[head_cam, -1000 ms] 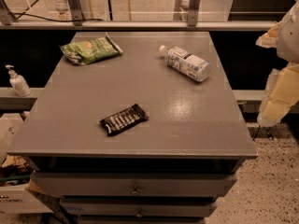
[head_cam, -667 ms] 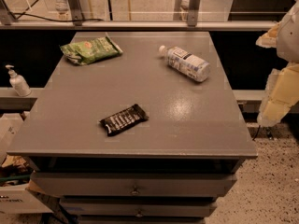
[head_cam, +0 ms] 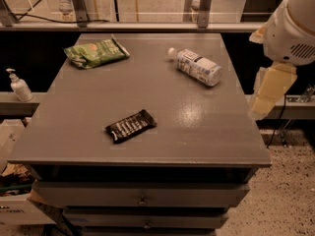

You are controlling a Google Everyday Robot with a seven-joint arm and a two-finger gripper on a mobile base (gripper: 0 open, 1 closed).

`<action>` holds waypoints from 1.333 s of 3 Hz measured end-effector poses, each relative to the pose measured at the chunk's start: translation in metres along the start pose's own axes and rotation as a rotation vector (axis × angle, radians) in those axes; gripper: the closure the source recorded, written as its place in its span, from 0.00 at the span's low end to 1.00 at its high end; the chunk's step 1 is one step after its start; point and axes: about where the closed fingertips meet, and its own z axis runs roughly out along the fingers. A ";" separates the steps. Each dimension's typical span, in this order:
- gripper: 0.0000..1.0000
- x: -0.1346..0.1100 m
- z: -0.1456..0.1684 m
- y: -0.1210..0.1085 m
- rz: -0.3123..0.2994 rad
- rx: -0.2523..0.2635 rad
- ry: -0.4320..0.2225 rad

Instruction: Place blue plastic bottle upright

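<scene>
Bench (head_cam: 206, 127) carries three items, well apart. Blue plastic bottle (head_cam: 196, 67) lies on its side in the far right part, bare surface all round it, right edge near. Green bag (head_cam: 96, 52) sits at the far left, dark snack bar (head_cam: 130, 126) front centre. A wide open strip runs between bar and bottle. Gripper (head_cam: 272, 88) hangs beyond the right edge, with nothing between it and the bottle. Metal posts (head_cam: 204, 6) stand behind the far edge.
</scene>
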 end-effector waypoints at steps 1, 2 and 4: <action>0.00 -0.010 0.022 -0.031 0.007 0.039 -0.010; 0.00 -0.019 0.042 -0.066 0.073 0.070 -0.035; 0.00 -0.038 0.061 -0.091 0.188 0.078 -0.059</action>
